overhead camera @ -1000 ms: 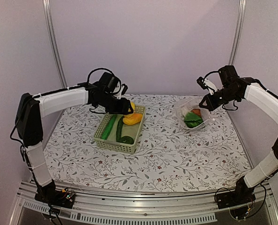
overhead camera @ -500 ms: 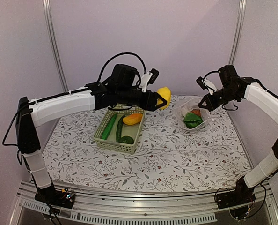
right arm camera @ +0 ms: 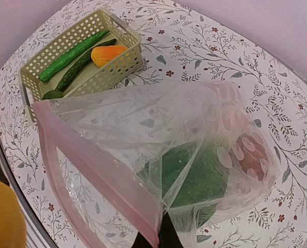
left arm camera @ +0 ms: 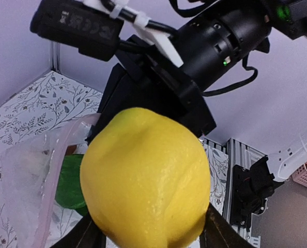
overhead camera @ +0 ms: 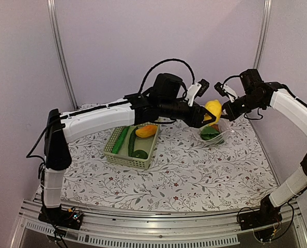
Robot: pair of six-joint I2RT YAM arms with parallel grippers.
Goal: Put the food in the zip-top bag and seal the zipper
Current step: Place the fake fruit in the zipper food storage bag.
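— Which step is this?

— Bagging. My left jaws hold a yellow lemon (left arm camera: 146, 178), partway open around it, right at the mouth of the bag (right arm camera: 143, 150). My right jaws are pinched tight on the pink zipper strip (right arm camera: 99, 173), holding that edge up off the tabletop (right arm camera: 195, 46).

— Which way does the mouth face?

— Toward my left jaws, with the strip slanting away from the right ones. The lemon's long axis stands roughly upright. Next, I judge, I push it through the opening and let go.

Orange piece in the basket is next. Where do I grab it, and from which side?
I'd come straight down: the basket walls block the sides. Pinch the orange piece across its short width, mid-length; it lies flat at the far end, cucumbers close beside.
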